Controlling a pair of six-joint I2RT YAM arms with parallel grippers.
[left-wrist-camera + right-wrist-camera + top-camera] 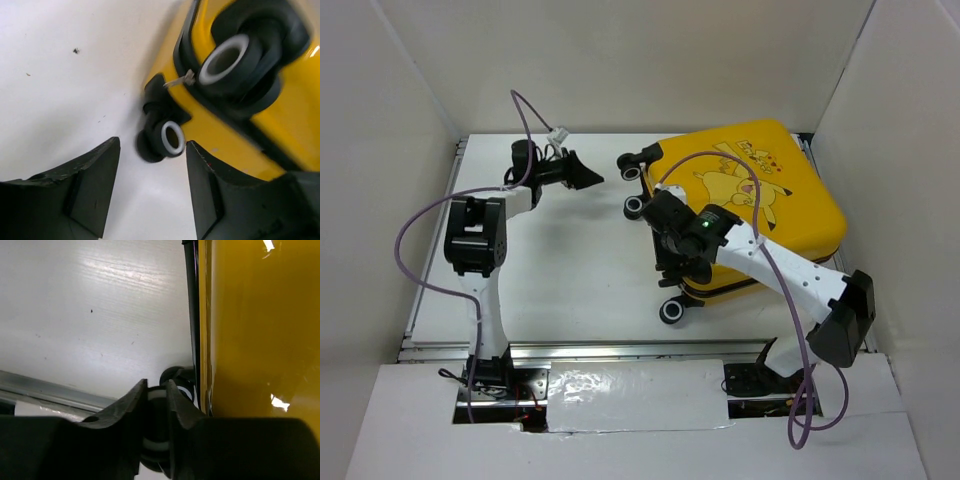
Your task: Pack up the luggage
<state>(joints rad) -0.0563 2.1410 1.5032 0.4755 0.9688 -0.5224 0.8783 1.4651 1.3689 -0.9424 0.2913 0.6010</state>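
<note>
At the right gripper (157, 390), nearly together and starting to open above a black wheel (156, 442) with a white hub, nothing held between the two dark fingers (125, 415). Right alongside, the glossy yellow shell of the luggage (250, 340). Seen from above, reached in from the near right corner of the table (570, 260) to the luggage's left edge, toward that edge's near end.

At the left gripper (154, 141), spread well apart, with nothing held and nothing touched. Pointed rightward over bare tabletop at the luggage's far-left corner, moving just short of a far wheel (167, 137) that shows through the gap.

As for the luggage: lying flat on the right half of the table, up toward the far right corner, cartoon lid on top, wheels to the left. Shut, so nothing of the inside to be seen.
</note>
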